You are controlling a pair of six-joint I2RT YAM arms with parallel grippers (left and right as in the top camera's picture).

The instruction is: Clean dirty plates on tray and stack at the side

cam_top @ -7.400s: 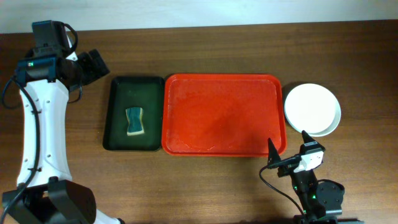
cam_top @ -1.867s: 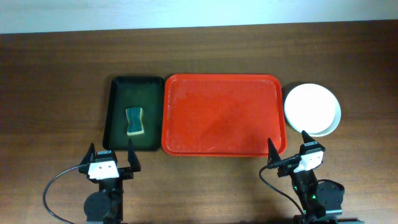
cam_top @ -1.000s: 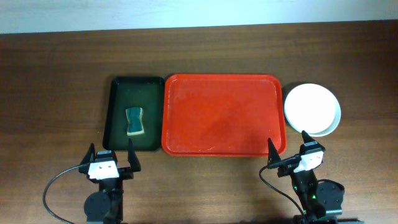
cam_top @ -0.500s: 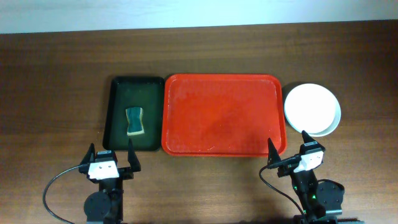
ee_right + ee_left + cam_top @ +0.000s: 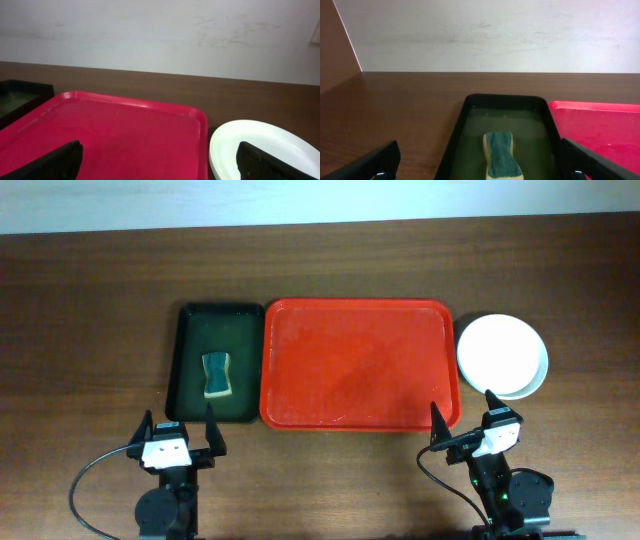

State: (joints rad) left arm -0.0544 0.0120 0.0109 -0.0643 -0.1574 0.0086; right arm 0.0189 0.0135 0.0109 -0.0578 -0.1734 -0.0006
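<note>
Overhead, left pincer (image 5: 179,420) and right pincer (image 5: 461,402) gape wide — plates (image 5: 500,355) stacked beside tray (image 5: 350,365).

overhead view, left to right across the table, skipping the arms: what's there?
dark green tray, sponge lying in it → red tray, nothing on it → stacked plates, white one on top, on the table just right of the red tray
</note>
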